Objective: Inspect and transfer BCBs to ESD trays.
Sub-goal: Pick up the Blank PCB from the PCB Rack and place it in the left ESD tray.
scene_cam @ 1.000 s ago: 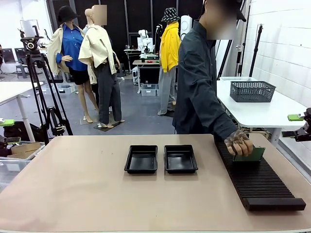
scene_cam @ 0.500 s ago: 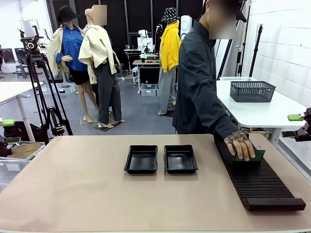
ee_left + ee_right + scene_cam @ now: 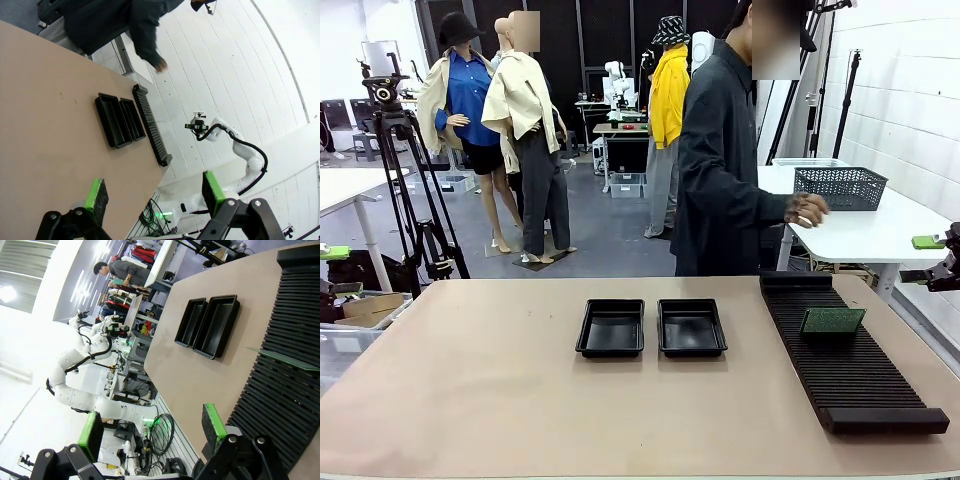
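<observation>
Hanging above table (image 3: 50, 130), left claw (image 3: 154, 192) spread wide; right claw (image 3: 152, 429) likewise.

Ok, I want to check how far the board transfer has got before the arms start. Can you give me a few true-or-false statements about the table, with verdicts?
1. Both ESD trays are empty. True.
2. A green BCB lies flat in the right-hand tray. False: it stands in the black slotted rack at the table's right side.
3. The person's hand rests on the BCB. False: the hand is off it, up by the grey mesh basket on the white table behind.
4. The left gripper and the right gripper are both open and hold nothing. True.
</observation>
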Robot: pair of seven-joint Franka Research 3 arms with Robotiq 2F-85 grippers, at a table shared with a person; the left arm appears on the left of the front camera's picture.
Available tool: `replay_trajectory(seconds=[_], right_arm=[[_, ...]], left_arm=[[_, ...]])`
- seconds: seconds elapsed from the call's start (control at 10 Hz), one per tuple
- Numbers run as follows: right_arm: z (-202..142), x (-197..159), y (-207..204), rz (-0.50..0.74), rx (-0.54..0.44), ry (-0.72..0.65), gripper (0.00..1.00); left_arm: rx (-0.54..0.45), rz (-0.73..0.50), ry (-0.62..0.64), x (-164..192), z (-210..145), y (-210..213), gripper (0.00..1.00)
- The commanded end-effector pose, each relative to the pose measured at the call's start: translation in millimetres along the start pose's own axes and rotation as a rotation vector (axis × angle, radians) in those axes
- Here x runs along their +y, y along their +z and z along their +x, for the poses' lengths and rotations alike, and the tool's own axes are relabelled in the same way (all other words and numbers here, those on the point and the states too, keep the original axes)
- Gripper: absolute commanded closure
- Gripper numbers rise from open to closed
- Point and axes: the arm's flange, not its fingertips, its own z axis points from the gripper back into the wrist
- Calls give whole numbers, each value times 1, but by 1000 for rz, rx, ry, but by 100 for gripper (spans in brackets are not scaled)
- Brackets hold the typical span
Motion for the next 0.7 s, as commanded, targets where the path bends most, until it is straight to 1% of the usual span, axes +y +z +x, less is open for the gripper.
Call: replay_trajectory(seconds=[0.0,0.6], right_arm=[[-3,0,0,1,-1,-4,0],[-3,0,0,1,-1,-4,0]], left_arm=[[-2,10,8,-1,-1,0,0],[-2,10,8,-1,-1,0,0]])
